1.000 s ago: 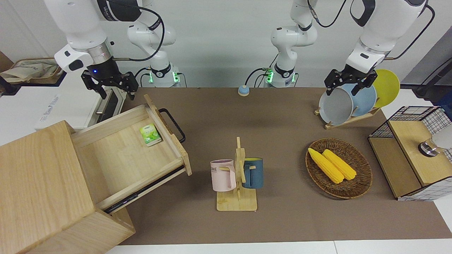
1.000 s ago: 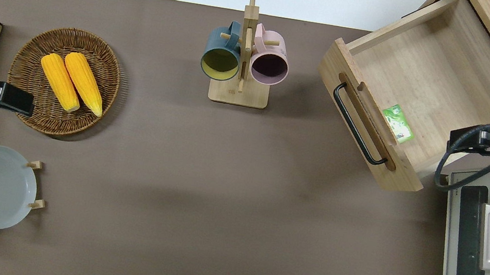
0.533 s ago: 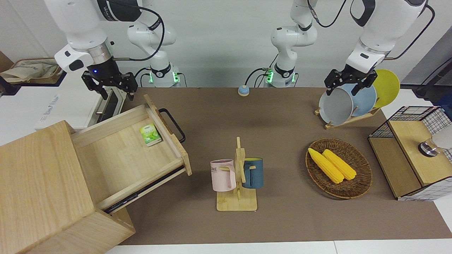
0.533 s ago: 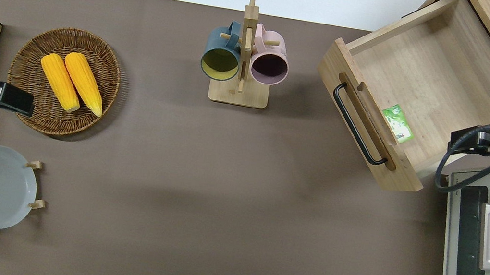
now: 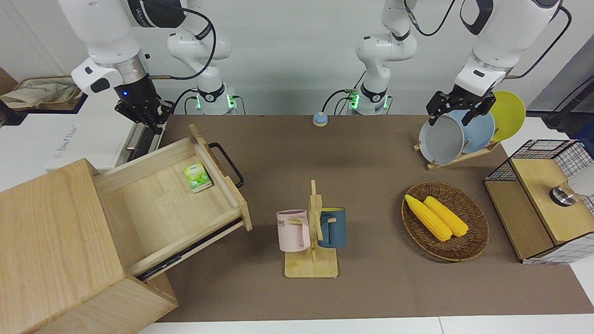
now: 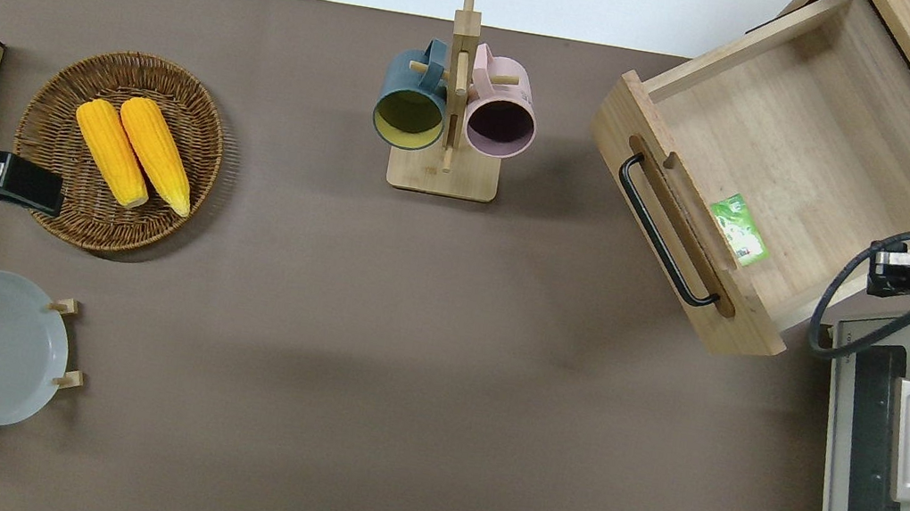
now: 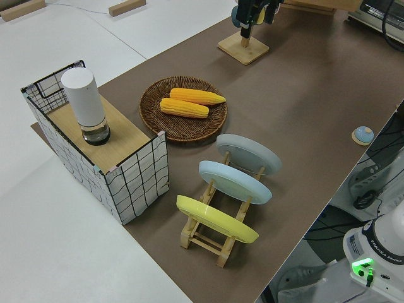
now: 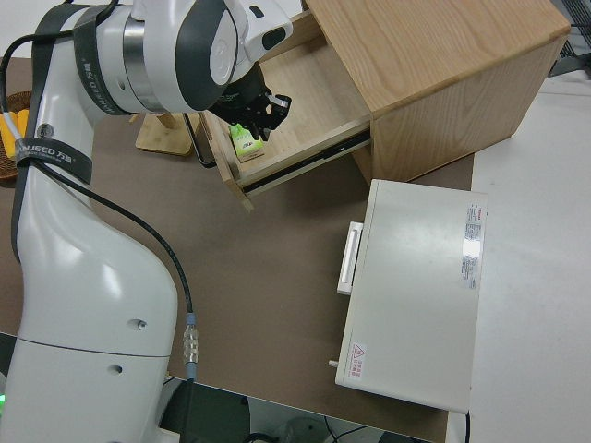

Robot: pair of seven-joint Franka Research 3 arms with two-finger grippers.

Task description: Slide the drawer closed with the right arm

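Observation:
The light-wood drawer [image 5: 158, 204] stands pulled far out of the pale wooden cabinet [image 5: 51, 241], at the right arm's end of the table. Its raised front panel carries a black loop handle [image 5: 227, 164]. A small green packet [image 5: 197, 177] lies inside, against the front panel. My right gripper [image 5: 151, 124], with a blue wrist light, hangs in the air. In the overhead view the gripper [image 6: 900, 268] is over the drawer's [image 6: 805, 146] side wall nearer the robots, next to the white oven [image 6: 903, 458]. It touches nothing. My left arm is parked, its gripper [image 5: 457, 113] open.
A mug rack [image 5: 312, 232] with a pink and a blue mug stands mid-table. A wicker basket [image 5: 445, 220] holds two corn cobs. A plate rack [image 5: 459, 134] and a wire crate [image 5: 543, 199] are at the left arm's end. A small blue knob [image 5: 319, 119] sits near the robots.
My right gripper has closed and now looks narrower in the front and overhead views. The drawer and the left arm have not moved.

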